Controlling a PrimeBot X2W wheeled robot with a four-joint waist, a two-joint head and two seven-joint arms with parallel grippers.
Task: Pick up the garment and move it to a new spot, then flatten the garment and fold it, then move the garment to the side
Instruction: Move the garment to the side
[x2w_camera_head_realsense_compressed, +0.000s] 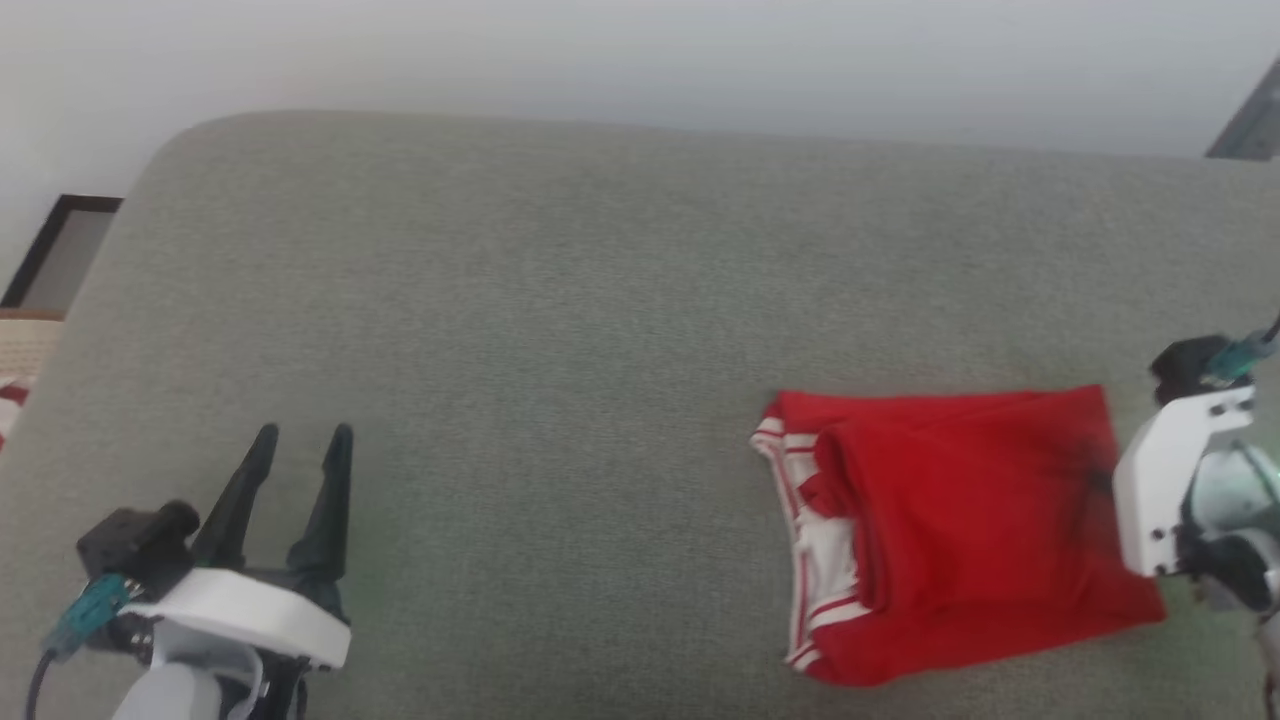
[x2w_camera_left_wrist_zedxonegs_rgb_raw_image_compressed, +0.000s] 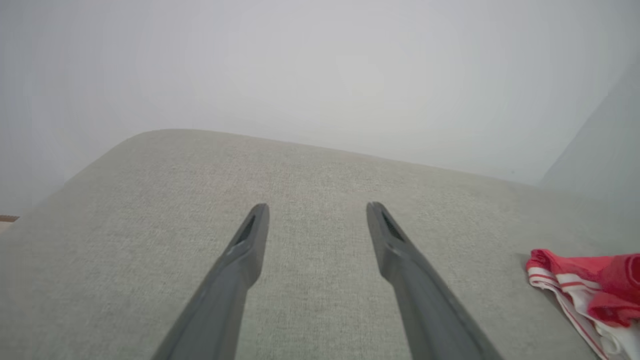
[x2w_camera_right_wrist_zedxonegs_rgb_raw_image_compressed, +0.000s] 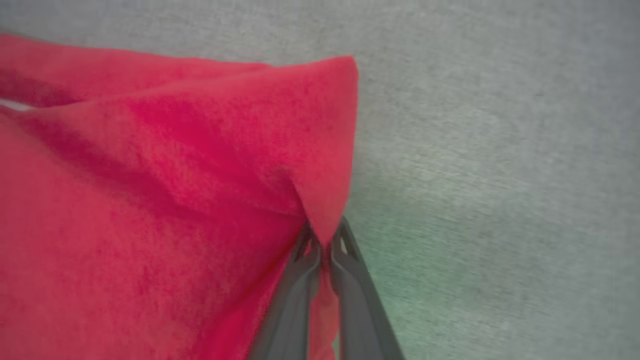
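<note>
A wide grey fabric cushion carries everything, and the folded red shirt lies on its right part, with white striped trim showing along the shirt's left edge. The right end effector is pinched closed on the shirt's right edge, with a ridge of red cloth caught between its two dark fingers. Well apart at the lower left, the left end effector sits over bare cushion, its fingers spread apart and empty.
</note>
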